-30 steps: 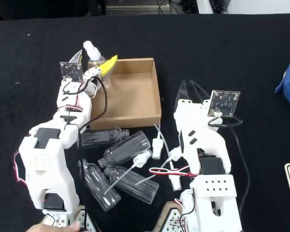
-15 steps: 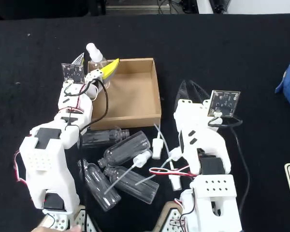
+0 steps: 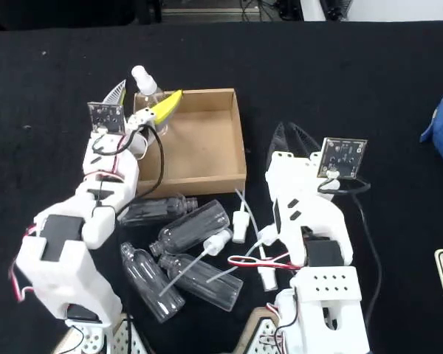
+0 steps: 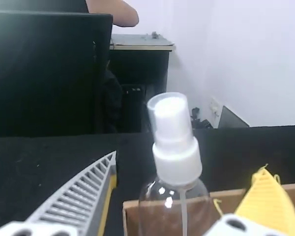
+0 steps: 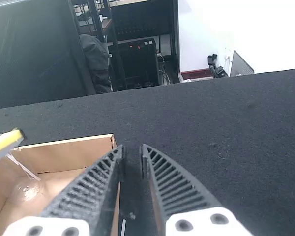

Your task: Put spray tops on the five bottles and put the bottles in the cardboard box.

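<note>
Bottle (image 3: pixel 142 76) upright in box (image 3: pixel 207 147), left claw (image 3: pixel 150 88) spread

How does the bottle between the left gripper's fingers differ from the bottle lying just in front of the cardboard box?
The standing bottle is upright in a far corner of the cardboard box; the lying bottle rests on its side on the table. The standing bottle wears a white spray top; the lying bottle's neck is bare. Both are clear plastic.

Spray-topped bottle (image 3: pixel 145 88) at far-left corner of box (image 3: pixel 207 147).
</note>
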